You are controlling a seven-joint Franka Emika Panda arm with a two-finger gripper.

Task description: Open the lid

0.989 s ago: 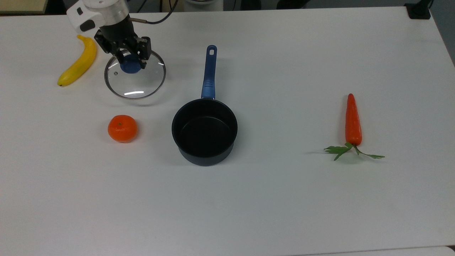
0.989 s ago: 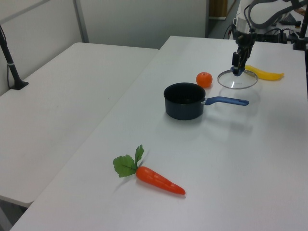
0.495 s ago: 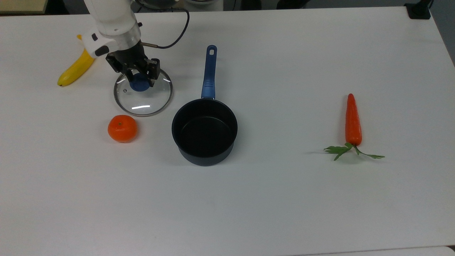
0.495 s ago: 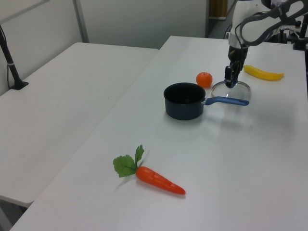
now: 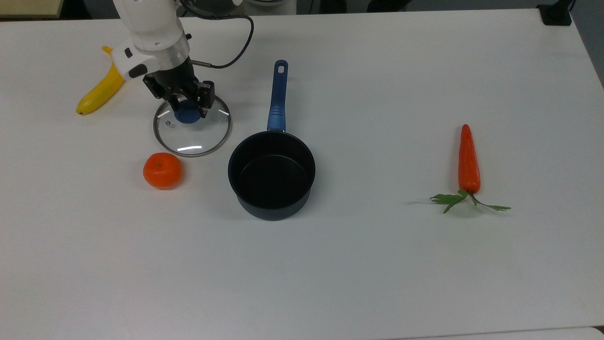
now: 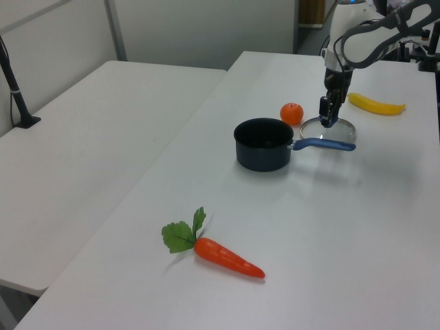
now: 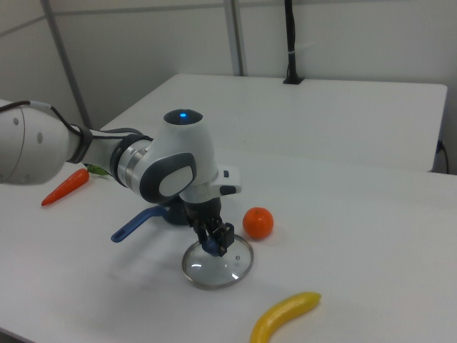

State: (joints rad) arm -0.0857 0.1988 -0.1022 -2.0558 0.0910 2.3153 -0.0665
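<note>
**A:** Start with the big things. Where does everything sit around the saucepan (image 5: pixel 272 175)?

**B:** You have the white table (image 5: pixel 377 274) under it all, and the saucepan stands open near the middle, its handle (image 5: pixel 278 96) pointing toward the top view's upper edge. The arm (image 7: pixel 153 168) reaches down just to the top view's left of that handle.

**A:** And the lid?

**B:** The lid (image 5: pixel 192 127) is off the saucepan. It sits on the table just beside the saucepan, on the top view's left, near the handle but apart from it.

**A:** Why is it held that way?

**B:** Your gripper (image 5: pixel 188 105) comes straight down over the blue knob (image 5: pixel 187 114), and its fingers are pinched on that knob. That is the sensible hold: the knob is the one raised part, and the glass rests flat on the table beneath it.

**A:** What else is near the saucepan?

**B:** An orange (image 5: pixel 162 170) lies on the top view's left of it, just below the lid. A banana (image 5: pixel 101 87) lies farther out on that side, beyond the lid. A carrot (image 5: pixel 468 163) is well apart on the top view's right.

**A:** So how far along are you?

**B:** My judgement is that the opening itself is done, since the saucepan stands uncovered. What remains is letting go, minding the orange close by.
</note>
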